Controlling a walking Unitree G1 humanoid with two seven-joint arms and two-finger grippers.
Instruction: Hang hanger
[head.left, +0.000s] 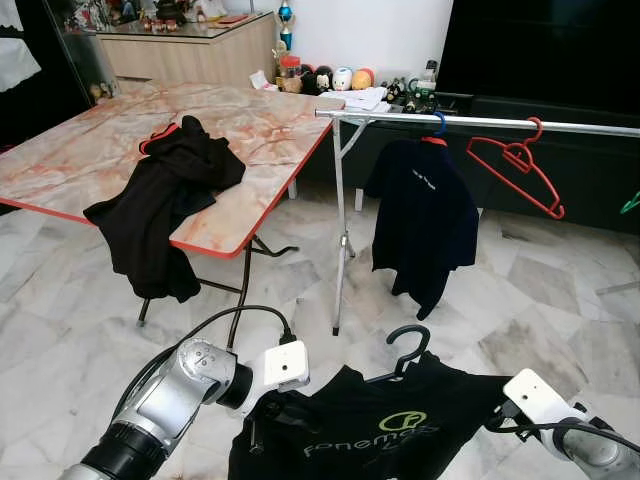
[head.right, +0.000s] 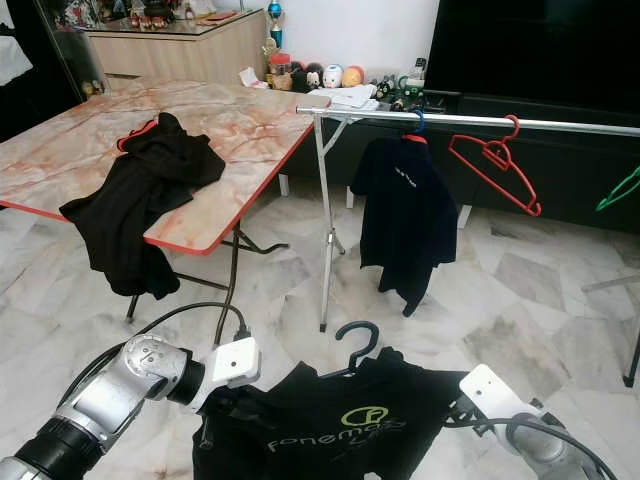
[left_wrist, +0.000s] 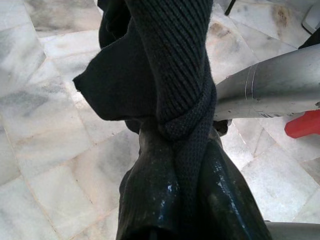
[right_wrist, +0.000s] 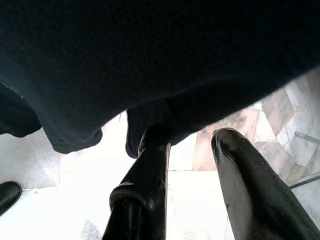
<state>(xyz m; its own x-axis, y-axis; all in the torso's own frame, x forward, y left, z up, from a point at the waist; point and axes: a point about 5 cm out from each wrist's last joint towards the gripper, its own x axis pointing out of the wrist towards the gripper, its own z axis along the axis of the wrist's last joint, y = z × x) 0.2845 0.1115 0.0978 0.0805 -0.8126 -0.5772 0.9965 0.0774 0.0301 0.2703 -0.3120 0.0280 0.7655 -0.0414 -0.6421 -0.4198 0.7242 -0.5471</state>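
Observation:
A black shirt (head.left: 380, 430) with a green logo hangs on a dark hanger whose hook (head.left: 408, 345) sticks up between my two arms, low in front of me. My left gripper (left_wrist: 175, 145) is shut on a ribbed edge of the shirt at its left side. My right gripper (right_wrist: 190, 137) is at the shirt's right side, its fingers apart, one fingertip (right_wrist: 155, 137) tucked under the cloth. The metal clothes rail (head.left: 480, 121) stands ahead, well above and beyond the hook.
On the rail hang a navy shirt (head.left: 422, 220) and a bare red hanger (head.left: 520, 165); a green hanger (head.right: 622, 188) shows at the far right. A marble-top folding table (head.left: 100, 150) with a black garment (head.left: 165, 200) stands left. The floor is marble tile.

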